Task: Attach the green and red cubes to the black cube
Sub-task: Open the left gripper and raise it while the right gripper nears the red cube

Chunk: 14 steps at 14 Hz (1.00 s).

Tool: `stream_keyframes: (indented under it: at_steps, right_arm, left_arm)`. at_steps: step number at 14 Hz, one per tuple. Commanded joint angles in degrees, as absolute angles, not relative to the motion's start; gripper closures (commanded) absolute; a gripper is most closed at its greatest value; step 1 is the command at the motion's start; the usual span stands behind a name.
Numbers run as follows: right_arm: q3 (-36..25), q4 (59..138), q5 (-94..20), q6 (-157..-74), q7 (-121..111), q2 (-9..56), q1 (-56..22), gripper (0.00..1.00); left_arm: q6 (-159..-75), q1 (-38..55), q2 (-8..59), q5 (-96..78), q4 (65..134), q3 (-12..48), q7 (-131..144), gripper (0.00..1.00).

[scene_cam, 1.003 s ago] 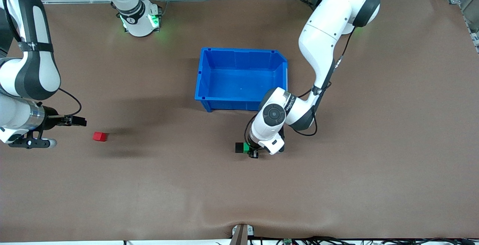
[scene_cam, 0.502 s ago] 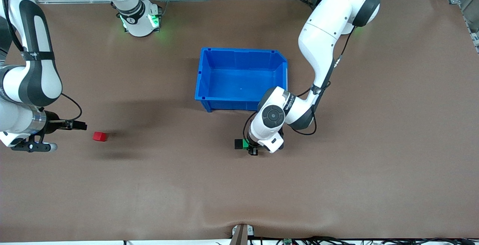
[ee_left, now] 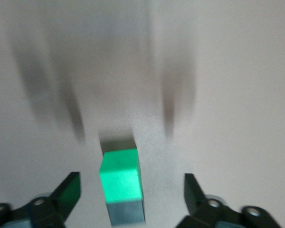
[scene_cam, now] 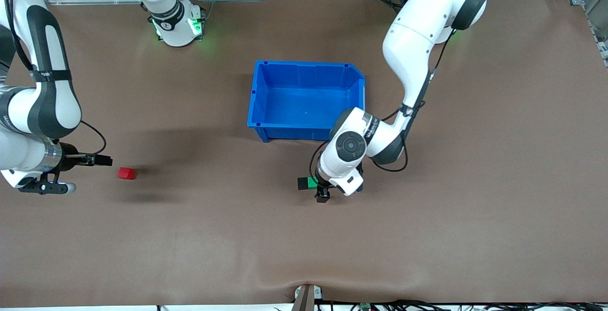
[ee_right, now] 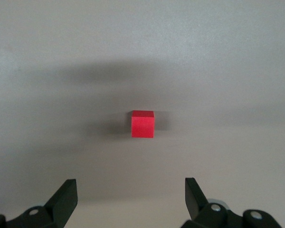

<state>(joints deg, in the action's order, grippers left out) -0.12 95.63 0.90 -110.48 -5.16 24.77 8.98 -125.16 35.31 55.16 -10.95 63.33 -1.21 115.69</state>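
The left gripper (ee_left: 132, 190) has let go of the small bright green cube (ee_left: 120, 180): its jaws, clamped on it a second ago, now stand wide apart on either side. The green cube rests on the brown counter (scene_cam: 427, 235) against the small matte black cube (scene_cam: 302, 183). The right gripper (scene_cam: 105, 160) has crept slightly closer to the small bright red cube (scene_cam: 126, 173).

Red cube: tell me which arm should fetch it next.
Right. Its open pincer is beside the red cube, which lies free on the table. The left pincer stands open around the green cube, joined to the black cube.
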Motion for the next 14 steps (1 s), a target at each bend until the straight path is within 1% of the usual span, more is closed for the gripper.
stream_keyframes:
  at_steps: [1,3,5,7,9,11,14]
  right_arm:
    - [0.62,95.54,0.35,-111.35,-5.71,25.49,10.02,0.0]
    - [0.53,95.54,0.35,-111.97,-5.71,25.84,10.02,0.0]
    - [0.62,95.54,0.35,-112.24,-5.71,26.19,10.02,0.0]
    - [0.53,95.45,0.53,-112.67,-5.71,26.89,10.19,0.0]
    - [0.61,95.54,0.7,-113.72,-5.63,27.16,10.81,0.0]
    - [0.62,95.45,0.62,-114.08,-5.63,27.95,10.81,0.0]
    - [0.62,95.45,0.62,-114.7,-5.54,28.91,10.9,0.0]
  left_arm:
    - [-117.35,31.92,46.69,-11.42,65.13,-1.32,108.75,0.0]
    - [-114.71,30.15,41.78,-11.25,65.47,-1.23,101.55,0.0]
    - [-108.93,29.01,37.46,-10.12,66.09,-2.1,95.13,0.0]
    - [-103.39,27.78,32.98,-3.98,66.09,-2.02,90.02,0.0]
    - [-98.37,27.69,30.42,-0.9,66.09,-2.9,87.9,0.0]
    - [-97.12,27.86,28.31,5.16,66.09,-2.81,86.06,0.0]
    - [-94.05,27.25,25.32,5.8,66.09,-2.99,84.21,0.0]
